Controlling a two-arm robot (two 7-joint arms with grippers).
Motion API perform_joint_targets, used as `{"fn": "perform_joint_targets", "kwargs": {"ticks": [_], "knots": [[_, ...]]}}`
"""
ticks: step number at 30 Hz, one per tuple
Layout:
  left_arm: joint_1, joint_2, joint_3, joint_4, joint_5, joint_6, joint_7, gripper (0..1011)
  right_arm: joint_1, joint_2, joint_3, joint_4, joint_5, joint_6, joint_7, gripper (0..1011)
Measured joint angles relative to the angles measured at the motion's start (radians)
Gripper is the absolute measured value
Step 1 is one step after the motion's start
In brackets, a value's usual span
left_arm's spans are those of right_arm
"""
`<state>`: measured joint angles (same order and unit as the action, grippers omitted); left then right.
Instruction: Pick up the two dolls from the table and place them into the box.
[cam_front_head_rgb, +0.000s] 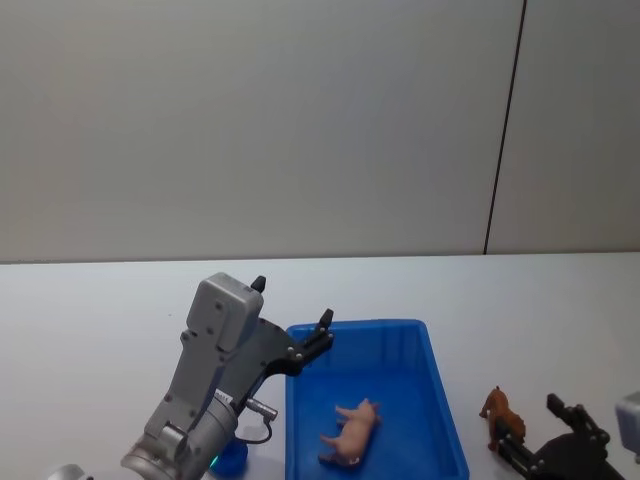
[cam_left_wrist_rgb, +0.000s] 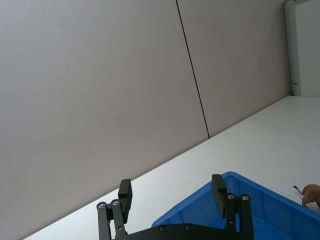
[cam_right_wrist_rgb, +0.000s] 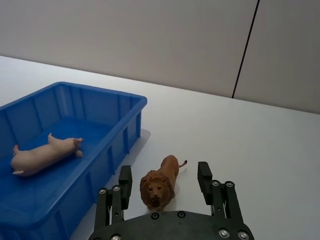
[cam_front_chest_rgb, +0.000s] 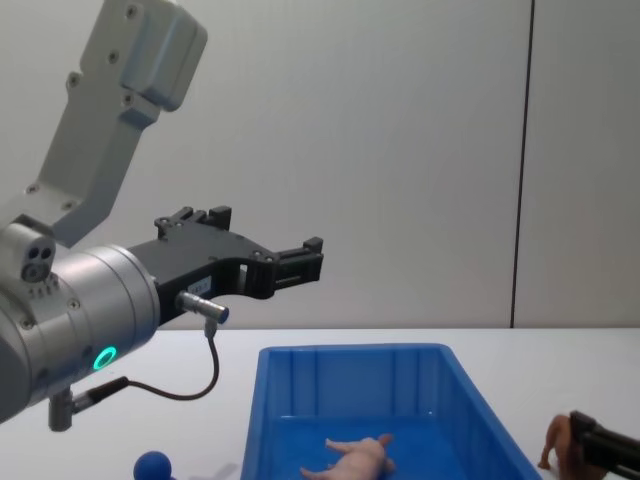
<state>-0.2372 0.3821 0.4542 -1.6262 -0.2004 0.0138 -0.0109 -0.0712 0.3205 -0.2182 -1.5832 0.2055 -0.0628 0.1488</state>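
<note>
The blue box (cam_front_head_rgb: 438, 385) stands on the white table, and the pale pink four-legged doll (cam_front_head_rgb: 350, 430) lies on its side inside it (cam_right_wrist_rgb: 42, 155) (cam_front_chest_rgb: 355, 455). On the table just right of the box stands the brown lion doll (cam_front_head_rgb: 503, 415) (cam_right_wrist_rgb: 160, 185). My right gripper (cam_right_wrist_rgb: 165, 178) is open, with one finger on each side of the lion and a gap to each; it reaches in low from the right (cam_front_head_rgb: 532, 432). Raised over the box's rear left corner, my left gripper (cam_front_head_rgb: 292, 302) (cam_left_wrist_rgb: 171, 192) (cam_front_chest_rgb: 262, 235) is open and holds nothing.
A small blue round-headed figure (cam_front_chest_rgb: 152, 465) sits on the table left of the box, partly under my left arm (cam_front_head_rgb: 232, 455). A plain grey wall with a dark vertical seam stands behind the table. Bare table lies beyond and to the right of the lion.
</note>
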Motion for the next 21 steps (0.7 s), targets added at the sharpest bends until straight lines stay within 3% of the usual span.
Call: {"fn": "perform_joint_targets", "kwargs": {"ticks": [9,15,21], "knots": [[0.0,0.0,0.0,0.0,0.0,0.0,0.0,1001,0.024,-0.015,-0.006,0.052,-0.01,-0.009,0.026,616],[0.0,0.0,0.0,0.0,0.0,0.0,0.0,1001,0.036,-0.023,-0.01,0.073,-0.02,-0.016,0.037,372],[0.0,0.0,0.0,0.0,0.0,0.0,0.0,1001,0.039,-0.026,-0.011,0.073,-0.024,-0.021,0.041,313]]}}
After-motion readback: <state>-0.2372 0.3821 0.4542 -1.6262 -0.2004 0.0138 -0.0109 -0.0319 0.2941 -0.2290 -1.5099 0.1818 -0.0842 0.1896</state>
